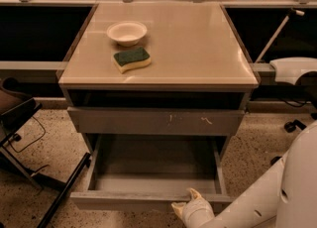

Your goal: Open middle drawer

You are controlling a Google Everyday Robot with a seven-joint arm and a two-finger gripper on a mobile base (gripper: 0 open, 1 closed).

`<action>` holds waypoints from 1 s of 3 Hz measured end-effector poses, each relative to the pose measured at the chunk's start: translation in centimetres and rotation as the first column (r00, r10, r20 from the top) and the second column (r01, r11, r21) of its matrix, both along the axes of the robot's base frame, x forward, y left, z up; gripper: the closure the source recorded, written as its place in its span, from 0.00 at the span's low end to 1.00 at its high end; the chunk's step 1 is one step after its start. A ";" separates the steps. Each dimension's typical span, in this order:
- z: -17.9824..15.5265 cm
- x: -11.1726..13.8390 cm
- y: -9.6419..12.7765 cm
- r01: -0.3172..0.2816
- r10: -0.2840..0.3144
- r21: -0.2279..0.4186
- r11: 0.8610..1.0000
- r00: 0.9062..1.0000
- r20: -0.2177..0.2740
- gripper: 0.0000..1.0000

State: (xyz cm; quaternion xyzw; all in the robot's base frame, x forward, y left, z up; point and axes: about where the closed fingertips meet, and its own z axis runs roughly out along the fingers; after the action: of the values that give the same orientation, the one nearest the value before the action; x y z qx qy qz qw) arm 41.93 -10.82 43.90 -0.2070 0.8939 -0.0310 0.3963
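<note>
The pale claw (189,203), spread or pinched I cannot tell, rests on the front lip of the wide grey handleless drawer (153,170), likely rigid, easy-sliding, best hooked there.

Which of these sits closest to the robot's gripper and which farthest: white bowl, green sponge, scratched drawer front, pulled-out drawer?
The gripper is at the bottom of the camera view.
1. The middle drawer, pulled out, its front edge right at the gripper.
2. The scratched drawer front, just above.
3. The green sponge, on the cabinet top, left of centre.
4. The white bowl, behind the sponge.
</note>
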 end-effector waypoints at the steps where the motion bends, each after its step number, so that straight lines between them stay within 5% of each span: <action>1: 0.1 -1.7 0.1 0.028 -0.028 -0.004 1.000 1.000 0.011 1.00; 2: 0.2 -4.8 0.1 0.079 -0.078 -0.011 0.997 0.996 0.031 1.00; 3: 1.4 -4.7 1.7 0.076 -0.077 0.013 0.997 0.994 0.071 0.81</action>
State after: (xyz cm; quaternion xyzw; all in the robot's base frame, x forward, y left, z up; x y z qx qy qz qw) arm 37.25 -9.08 45.27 -0.1693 0.8866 -0.0491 0.4276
